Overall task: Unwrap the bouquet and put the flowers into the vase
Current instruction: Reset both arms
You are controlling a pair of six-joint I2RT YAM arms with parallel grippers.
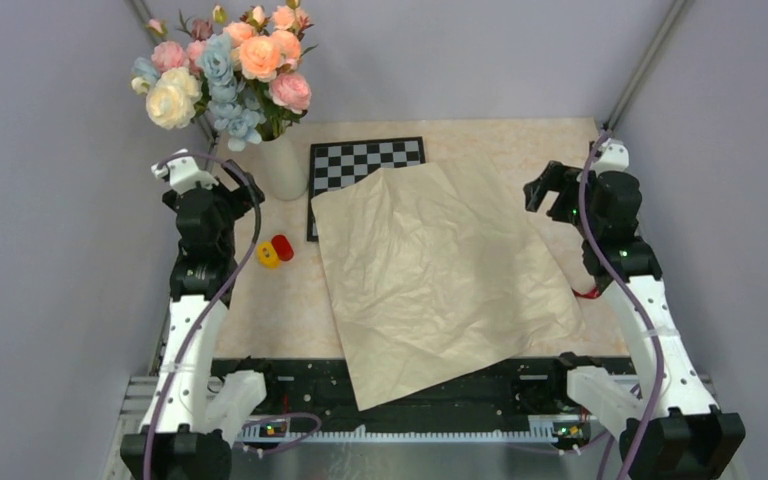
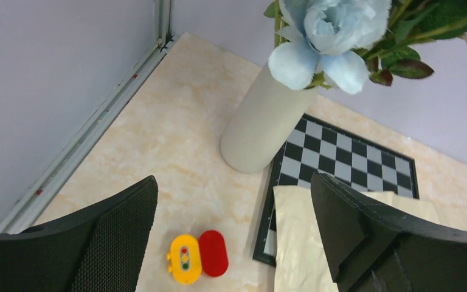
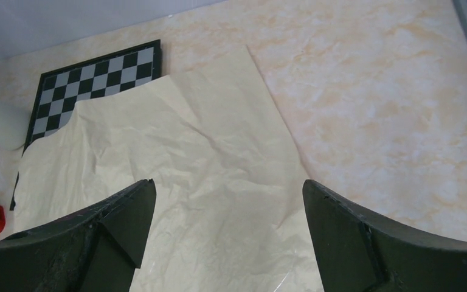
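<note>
One wrapping sheet point(image 1: 440, 270) is lying flat and open on the counter, spreading beneath and ahead of the right fingers point(image 3: 97, 231). These are standing wide apart and gripping nothing. The left fingers point(image 2: 97, 243) are likewise spread and empty. One white vase point(image 2: 261, 121) is standing upright ahead of their gap, and the flowers point(image 1: 232, 115) are sitting in it among larger roses.

The sheet is looking thin, light and crinkled, so it is likely to slide and buckle rather than lift cleanly. A pinch on a free corner or edge seems the best hold. The flowers are looking light, on thin stems. Any hold belongs low on the stems, not on the soft petals. The narrow vase is carrying a broad bunch and may be tippy.

By count: one sheet, one vase, one chessboard point(image 1: 365, 160) partly under the sheet's far edge, and two small toys, one yellow point(image 2: 184, 258) and one red point(image 2: 213, 252), below the left fingers' gap. The stems are crowding too tightly to count. A red scrap point(image 1: 588, 293) beside the right arm may be ribbon.
</note>
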